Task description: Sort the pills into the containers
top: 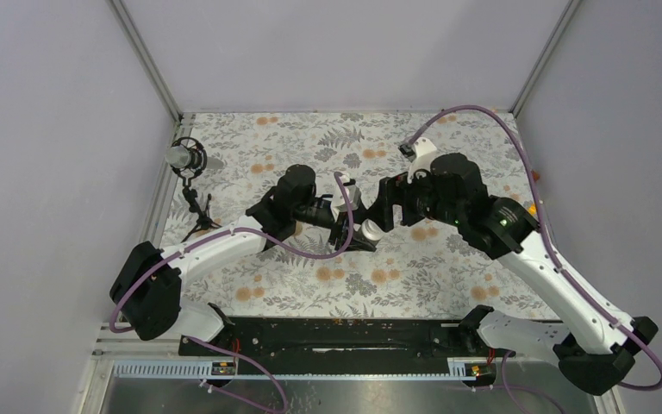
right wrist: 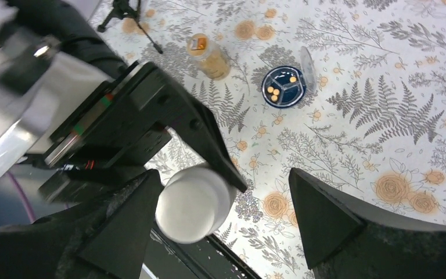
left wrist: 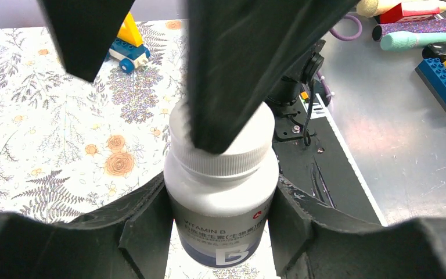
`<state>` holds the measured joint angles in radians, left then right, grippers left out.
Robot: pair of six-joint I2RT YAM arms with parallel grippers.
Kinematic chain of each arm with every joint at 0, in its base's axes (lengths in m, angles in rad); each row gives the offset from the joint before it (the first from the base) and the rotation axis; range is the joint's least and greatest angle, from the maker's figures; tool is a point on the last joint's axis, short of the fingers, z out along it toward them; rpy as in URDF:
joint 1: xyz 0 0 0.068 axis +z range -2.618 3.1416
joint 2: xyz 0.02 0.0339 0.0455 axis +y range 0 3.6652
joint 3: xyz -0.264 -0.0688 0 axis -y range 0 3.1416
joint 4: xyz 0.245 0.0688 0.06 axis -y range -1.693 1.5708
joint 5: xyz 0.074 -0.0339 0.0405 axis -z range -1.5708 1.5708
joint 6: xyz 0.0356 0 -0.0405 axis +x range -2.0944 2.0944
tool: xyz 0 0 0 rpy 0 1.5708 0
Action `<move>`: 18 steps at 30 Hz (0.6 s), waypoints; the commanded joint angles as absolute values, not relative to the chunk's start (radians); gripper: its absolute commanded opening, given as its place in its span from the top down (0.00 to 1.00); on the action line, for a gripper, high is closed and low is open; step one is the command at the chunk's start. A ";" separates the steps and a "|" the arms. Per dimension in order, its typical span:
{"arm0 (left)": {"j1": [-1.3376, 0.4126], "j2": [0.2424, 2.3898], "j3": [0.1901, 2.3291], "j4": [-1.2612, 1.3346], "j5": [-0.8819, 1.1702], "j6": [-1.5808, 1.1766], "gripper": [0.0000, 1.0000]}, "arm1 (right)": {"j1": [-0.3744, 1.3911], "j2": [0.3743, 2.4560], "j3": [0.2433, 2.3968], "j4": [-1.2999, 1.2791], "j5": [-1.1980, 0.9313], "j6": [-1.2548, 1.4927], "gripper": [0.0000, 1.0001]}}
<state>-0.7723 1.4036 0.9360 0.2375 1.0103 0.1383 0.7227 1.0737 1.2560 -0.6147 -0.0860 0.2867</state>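
Observation:
My left gripper (left wrist: 218, 195) is shut on a white Vitamin B bottle (left wrist: 220, 192) with a white ribbed cap, held above the floral table. In the top view the bottle (top: 369, 229) sits between both grippers at mid-table. My right gripper (right wrist: 225, 180) is open and straddles the cap (right wrist: 194, 200). One finger (right wrist: 122, 226) is close beside the cap and the other (right wrist: 325, 221) stands well apart. An amber bottle (right wrist: 209, 55) rests on the table farther back. Beside it, a round dark dish (right wrist: 283, 87) holds a few orange pills (right wrist: 276, 91).
A clear lid (right wrist: 308, 61) lies against the dish. A toy-brick piece (left wrist: 128, 43) sits on the cloth behind the bottle. A small tripod stand (top: 191, 185) is at the table's left edge. The black base rail (top: 327, 336) runs along the near edge.

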 commanded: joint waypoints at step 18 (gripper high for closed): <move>-0.775 1.377 0.953 0.289 1.082 0.148 1.00 | 0.712 1.170 1.318 -0.648 -0.144 0.178 0.36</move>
